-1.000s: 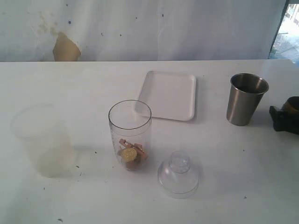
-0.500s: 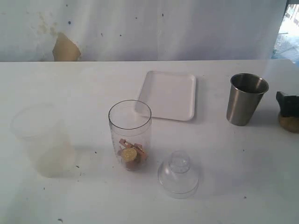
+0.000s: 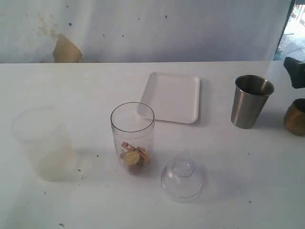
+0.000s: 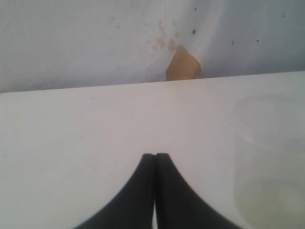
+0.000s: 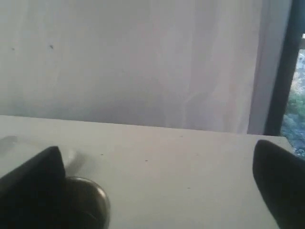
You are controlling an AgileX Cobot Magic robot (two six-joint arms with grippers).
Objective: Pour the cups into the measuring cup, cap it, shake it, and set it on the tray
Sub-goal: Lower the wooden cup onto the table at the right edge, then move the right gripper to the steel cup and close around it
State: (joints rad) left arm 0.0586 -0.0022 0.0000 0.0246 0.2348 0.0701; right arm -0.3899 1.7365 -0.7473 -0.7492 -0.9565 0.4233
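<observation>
A white table [image 3: 71, 86] ran back to a pale, stained wall with a tan patch [image 3: 66, 49]. The right gripper [image 5: 157, 160] hung at the table's right edge, jaws spread wide with nothing between them. In the exterior view only a dark part of it showed, above the wooden cup [image 3: 295, 117] and apart from it. The steel tumbler [image 3: 251, 101] stood upright just left of that cup, and in the right wrist view its rim showed beside one finger. The left gripper [image 4: 155, 157] had its fingers pressed together, holding nothing, with the frosted cup [image 3: 43, 143] near it.

The measuring cup [image 3: 132, 138] stood upright and uncapped near the middle, with brown bits and a gold-coloured piece at its bottom. The cap [image 3: 182, 177] sat on the table just beside it, nearer the front edge. The tray [image 3: 171, 98] lay flat behind the measuring cup. Open table stretched between the tumbler and the measuring cup.
</observation>
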